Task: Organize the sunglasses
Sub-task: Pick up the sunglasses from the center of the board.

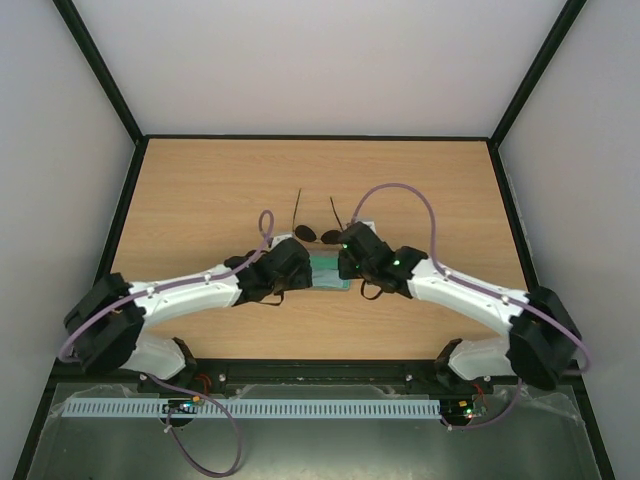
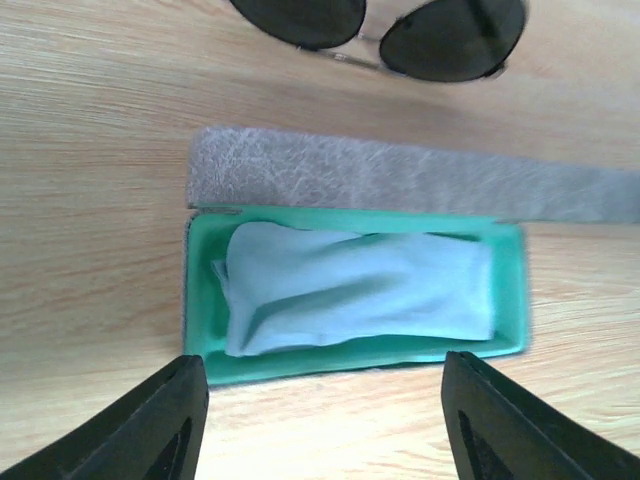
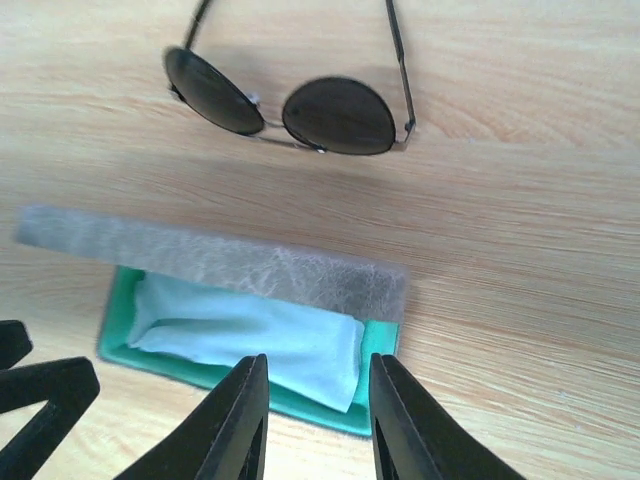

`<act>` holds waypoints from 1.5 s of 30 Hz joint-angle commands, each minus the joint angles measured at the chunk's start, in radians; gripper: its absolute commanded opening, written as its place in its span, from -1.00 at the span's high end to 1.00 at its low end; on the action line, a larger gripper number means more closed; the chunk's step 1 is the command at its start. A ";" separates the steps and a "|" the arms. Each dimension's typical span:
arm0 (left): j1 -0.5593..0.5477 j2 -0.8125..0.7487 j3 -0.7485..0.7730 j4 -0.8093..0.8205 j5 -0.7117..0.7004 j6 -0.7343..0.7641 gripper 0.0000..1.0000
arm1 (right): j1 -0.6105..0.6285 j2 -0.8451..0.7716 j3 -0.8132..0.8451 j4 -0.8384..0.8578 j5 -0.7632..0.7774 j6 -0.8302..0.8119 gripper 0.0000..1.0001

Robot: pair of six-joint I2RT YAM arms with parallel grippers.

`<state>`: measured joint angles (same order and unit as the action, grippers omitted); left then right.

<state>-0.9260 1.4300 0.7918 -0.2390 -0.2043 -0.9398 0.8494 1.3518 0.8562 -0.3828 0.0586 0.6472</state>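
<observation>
The sunglasses (image 1: 318, 236) lie open on the table just beyond the case, lenses toward me and temple arms pointing away; they show in the right wrist view (image 3: 290, 105) and partly in the left wrist view (image 2: 385, 30). The grey case (image 1: 327, 270) sits open between both grippers, its lid (image 2: 400, 185) raised, teal inside (image 3: 385, 345). A folded light blue cloth (image 2: 360, 290) lies inside it, also seen in the right wrist view (image 3: 250, 340). My left gripper (image 2: 325, 420) is open wide, just in front of the case. My right gripper (image 3: 318, 420) is open and empty over the case's right end.
The wooden table (image 1: 200, 200) is bounded by a black frame and white walls. A slotted white cable duct (image 1: 250, 408) runs along the near edge behind the arm bases.
</observation>
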 commanded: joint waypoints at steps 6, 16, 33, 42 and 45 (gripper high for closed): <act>-0.011 -0.302 0.059 -0.198 -0.032 -0.004 -0.72 | -0.006 -0.298 -0.041 -0.171 -0.016 0.066 0.19; 0.090 -0.434 0.135 -0.453 0.017 -0.035 -0.99 | -0.006 -0.282 0.104 -0.315 -0.052 0.070 -0.87; 0.142 -0.520 -0.076 -0.271 0.303 0.037 -0.99 | -0.006 -0.063 -0.041 -0.072 0.024 0.101 -0.14; 0.141 -0.586 -0.120 -0.328 0.276 -0.002 -0.99 | -0.006 -0.003 0.075 -0.079 0.077 -0.075 -0.65; 0.141 -0.614 -0.152 -0.331 0.247 -0.033 -0.99 | -0.009 0.031 0.117 -0.092 0.109 -0.128 -0.79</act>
<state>-0.7906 0.8490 0.6788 -0.5522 0.0669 -0.9333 0.8482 1.3464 0.9089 -0.4728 0.1032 0.6281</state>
